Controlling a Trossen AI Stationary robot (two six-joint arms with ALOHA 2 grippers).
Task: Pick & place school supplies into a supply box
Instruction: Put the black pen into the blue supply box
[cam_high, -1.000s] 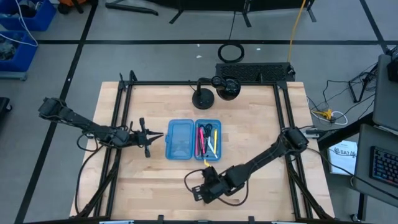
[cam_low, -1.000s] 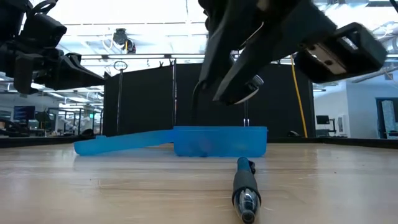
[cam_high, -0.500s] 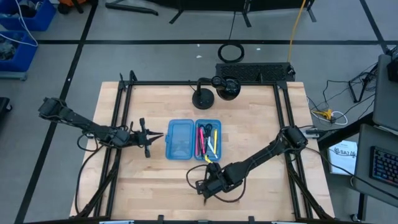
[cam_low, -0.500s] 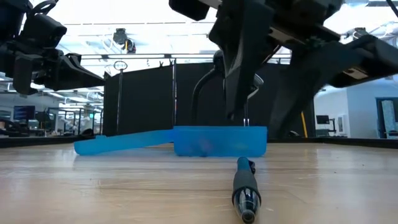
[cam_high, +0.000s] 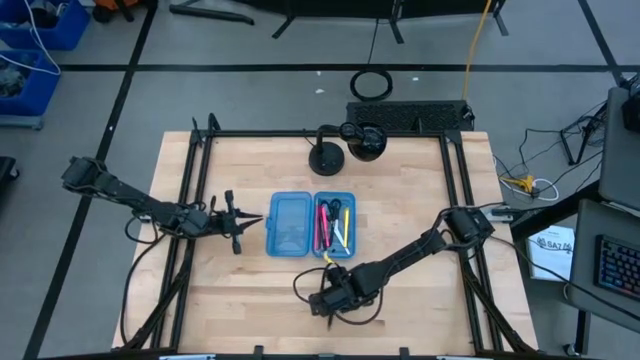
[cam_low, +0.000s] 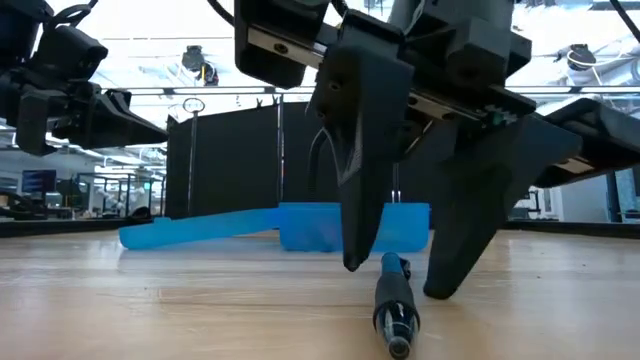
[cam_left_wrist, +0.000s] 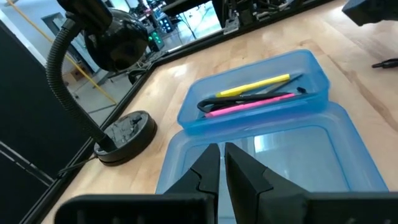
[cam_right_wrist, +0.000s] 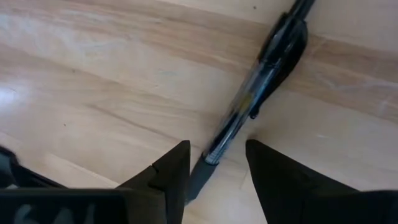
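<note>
A black pen (cam_low: 392, 300) lies on the wooden table near its near edge, pointing away from the supply box. My right gripper (cam_low: 393, 280) stands open over the pen, pointing down, one finger on each side of it and the tips close to the table. The right wrist view shows the pen (cam_right_wrist: 261, 81) slanting away from between the fingers. The blue supply box (cam_high: 310, 225) lies open at the table's middle, with pink, yellow and dark pens (cam_left_wrist: 255, 93) in its right half. My left gripper (cam_high: 235, 225) hangs shut to the left of the box's lid half (cam_high: 289, 224).
A black gooseneck stand with a round foot (cam_high: 326, 157) sits behind the box, beside another dark round object (cam_high: 367, 140). Black frame rails (cam_high: 190, 200) run along the table's left, right and far edges. Bare wood lies left and right of the pen.
My right gripper has opened partway and come down over the black pen, turning so that its fingers point down on either side of it. The pen has stayed where it was.
</note>
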